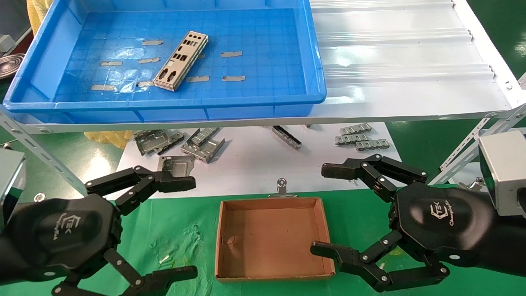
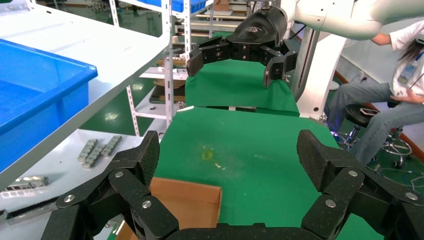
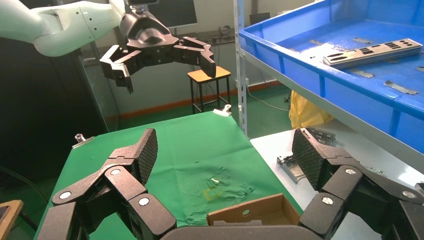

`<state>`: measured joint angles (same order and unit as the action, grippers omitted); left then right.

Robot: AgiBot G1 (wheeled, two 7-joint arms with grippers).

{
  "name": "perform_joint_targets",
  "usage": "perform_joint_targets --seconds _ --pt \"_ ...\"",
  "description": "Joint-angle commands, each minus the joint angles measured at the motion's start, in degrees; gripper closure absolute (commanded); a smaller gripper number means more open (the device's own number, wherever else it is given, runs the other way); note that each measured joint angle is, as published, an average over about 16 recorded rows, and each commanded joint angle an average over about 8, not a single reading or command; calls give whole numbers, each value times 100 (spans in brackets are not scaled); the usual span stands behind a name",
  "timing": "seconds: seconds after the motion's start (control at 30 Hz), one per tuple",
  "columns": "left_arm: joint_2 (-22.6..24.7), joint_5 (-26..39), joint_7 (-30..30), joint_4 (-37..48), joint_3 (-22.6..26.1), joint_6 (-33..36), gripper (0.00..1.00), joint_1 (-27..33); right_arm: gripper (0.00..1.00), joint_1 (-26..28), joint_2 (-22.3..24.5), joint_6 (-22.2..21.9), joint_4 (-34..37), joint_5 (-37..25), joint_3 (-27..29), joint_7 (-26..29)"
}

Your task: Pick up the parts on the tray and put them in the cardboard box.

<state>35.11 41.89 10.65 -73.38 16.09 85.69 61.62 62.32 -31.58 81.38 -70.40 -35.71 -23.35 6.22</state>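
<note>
The left gripper (image 1: 181,226) hangs just left of the cardboard box (image 1: 271,240), jaws wide open and holding nothing. The right gripper (image 1: 324,209) hangs just right of the box (its lower finger sits over the box's right wall), also wide open and empty. The parts (image 1: 181,61) lie stacked in the tray (image 1: 164,107), well beyond the box.

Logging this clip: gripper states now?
Left gripper: open, empty, left of the box.
Right gripper: open, empty, right of it.
</note>
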Motion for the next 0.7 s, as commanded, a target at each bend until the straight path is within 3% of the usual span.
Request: perform_joint_targets --seconds 0.03,0.57,0.7 --pt "0 0 0 0 0 0 0 0 0 0 0 0 0 0 0 0" --pt "0 0 0 0 0 0 0 0 0 0 0 0 0 0 0 0" --pt "0 0 0 0 0 0 0 0 50 0 0 0 0 0 0 0"
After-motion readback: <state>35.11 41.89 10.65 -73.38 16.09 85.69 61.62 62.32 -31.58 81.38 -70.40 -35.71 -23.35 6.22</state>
